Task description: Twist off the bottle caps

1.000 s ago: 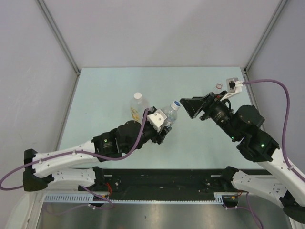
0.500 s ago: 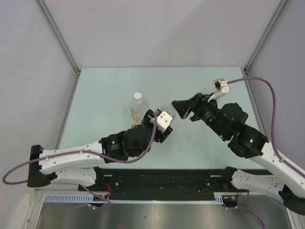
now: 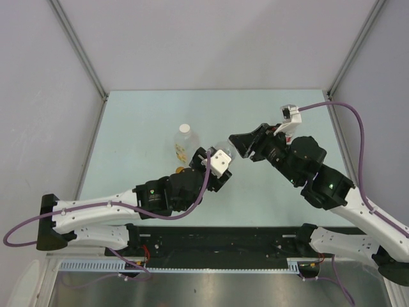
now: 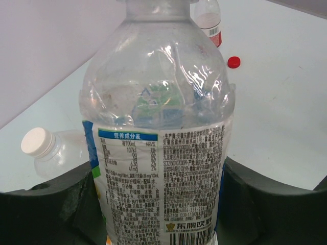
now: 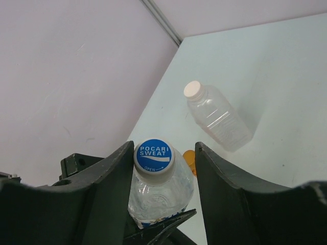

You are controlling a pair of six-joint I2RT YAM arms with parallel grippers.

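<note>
The right end effector (image 5: 164, 153) is arriving at the blue cap (image 5: 153, 154). A second ago it was hanging just to the right, with the cap plain to see from above. Now its fingers are standing spread on either side of the cap and hiding it in the top view. The left finger (image 5: 110, 189) is lying against the cap's edge or just beside it, while a gap is showing on the other side, so nothing is being pinched yet.

The left end effector (image 4: 158, 176) is staying pressed onto the blue-labelled bottle (image 4: 158, 127), holding it clear of the surface (image 3: 281, 109) near the middle and tilting its neck toward the right arm.

The approach looks finished, so closing on the cap and twisting is probably next. A red cap (image 4: 233, 62) is lying loose on the far side, while the white cap (image 5: 193, 90) is sitting on its own bottle (image 5: 219, 122), farther left.
</note>
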